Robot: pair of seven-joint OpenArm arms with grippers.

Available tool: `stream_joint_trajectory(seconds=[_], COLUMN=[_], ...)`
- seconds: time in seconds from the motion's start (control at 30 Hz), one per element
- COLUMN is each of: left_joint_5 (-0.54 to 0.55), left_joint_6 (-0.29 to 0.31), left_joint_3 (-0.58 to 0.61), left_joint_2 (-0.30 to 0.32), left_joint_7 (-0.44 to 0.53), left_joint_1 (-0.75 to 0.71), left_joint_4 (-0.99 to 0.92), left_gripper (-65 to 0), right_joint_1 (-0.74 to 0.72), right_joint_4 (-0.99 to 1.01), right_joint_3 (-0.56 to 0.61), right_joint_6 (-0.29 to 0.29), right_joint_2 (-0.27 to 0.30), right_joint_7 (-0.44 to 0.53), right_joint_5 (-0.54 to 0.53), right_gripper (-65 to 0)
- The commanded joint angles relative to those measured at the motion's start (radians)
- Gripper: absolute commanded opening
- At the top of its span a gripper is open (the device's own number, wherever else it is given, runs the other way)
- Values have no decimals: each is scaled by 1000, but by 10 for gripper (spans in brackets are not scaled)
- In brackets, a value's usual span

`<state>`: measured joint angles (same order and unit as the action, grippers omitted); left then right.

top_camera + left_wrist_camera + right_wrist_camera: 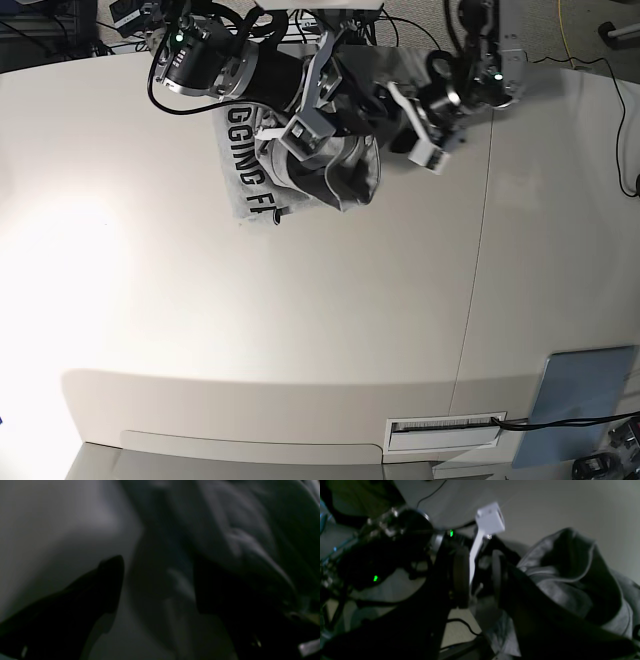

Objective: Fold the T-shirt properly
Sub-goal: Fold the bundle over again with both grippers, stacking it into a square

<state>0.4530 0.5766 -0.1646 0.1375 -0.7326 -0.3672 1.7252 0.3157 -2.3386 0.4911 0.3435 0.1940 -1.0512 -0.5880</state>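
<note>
**Ana:** Left wrist view first. It is dark and blurred. The left gripper (pixel 160 587) shows two black fingers (pixel 107 585) standing apart, with dim grey folds of the T-shirt (pixel 237 537) between them and beyond the right-hand finger. Pale table (pixel 50 530) lies off the left-hand finger. Whether the pads pinch any cloth cannot be told.

**Ben:** And the right wrist view?

**Ana:** The right gripper (pixel 477 580) shows two dark fingers (pixel 460 577) with a gap between them; a white bracket crosses that gap. The T-shirt (pixel 572 580) bunches up just beside the far finger, its hem curling open like a pocket. Cloth seems to run under that finger, but a grip cannot be confirmed.

**Ben:** Does the base view settle it?

**Ana:** Not fully. The T-shirt (pixel 300 170) is a crumpled heap at the table's (pixel 300 330) far edge, black lettering showing, with the right gripper (pixel 320 130) on top of it and the left gripper (pixel 400 110) at its other side. Both sets of fingertips are hidden by the arms.

**Ben:** So which step?

**Ana:** Probably a late folding step: the shirt is already partly folded. The next move calls for the lifted cloth to be laid over the rest.
</note>
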Motion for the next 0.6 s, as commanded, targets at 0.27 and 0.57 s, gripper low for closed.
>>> stream_joint_trajectory(seconds=[0.27,0.57], left_joint_5=[305,393], left_joint_6=[48,93], left_joint_3=[-237,-118], left_joint_2=[45,42], left_joint_7=[-72,-126], left_joint_1=[2,27], left_joint_4=[68,86], left_gripper=[-215,-215], right_joint_1=[-2,15], right_joint_4=[-18,-18], right_joint_3=[-165,-615], right_joint_6=[-16,-31], right_joint_2=[0,29], right_joint_7=[5,-21], right_joint_5=[246,267], right_gripper=[-486,-486])
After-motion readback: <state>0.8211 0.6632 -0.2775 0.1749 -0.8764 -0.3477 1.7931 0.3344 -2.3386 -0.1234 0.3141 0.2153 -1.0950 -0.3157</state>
